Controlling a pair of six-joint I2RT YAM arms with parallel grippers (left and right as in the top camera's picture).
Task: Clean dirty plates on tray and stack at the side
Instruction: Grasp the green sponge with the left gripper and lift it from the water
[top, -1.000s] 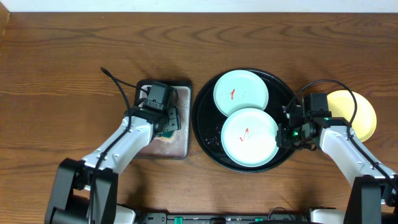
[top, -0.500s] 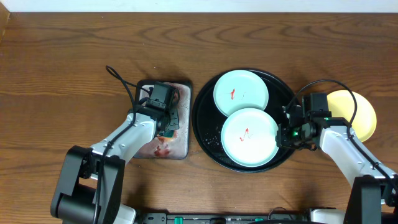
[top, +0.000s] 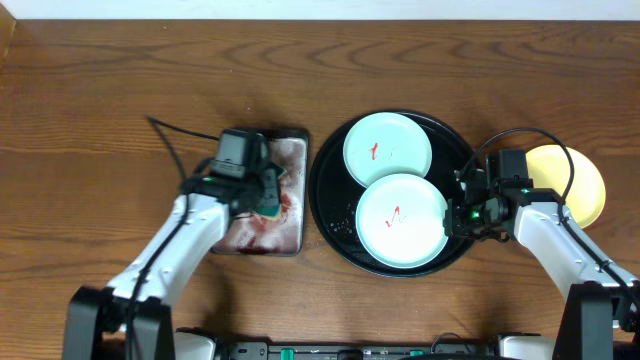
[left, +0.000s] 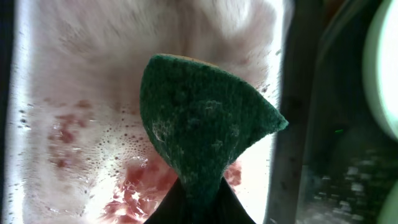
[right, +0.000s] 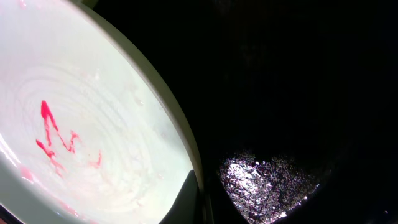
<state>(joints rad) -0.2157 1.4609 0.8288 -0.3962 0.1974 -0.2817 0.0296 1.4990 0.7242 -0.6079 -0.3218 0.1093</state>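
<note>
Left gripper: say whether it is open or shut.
Shut: the left gripper pinches the sponge by its lower end over the grey tray, in the left wrist view.

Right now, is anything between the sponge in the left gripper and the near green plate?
Only low edges: the grey tray's right rim and the black tray's raised rim lie between the sponge and that plate. Nothing else shows there.

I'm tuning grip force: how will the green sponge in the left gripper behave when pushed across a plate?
The sponge probably flexes: it narrows to a fold where the left gripper pinches it. Suds and pink water on the grey tray suggest it is soaked, so likely heavier, slick and drippy.
</note>
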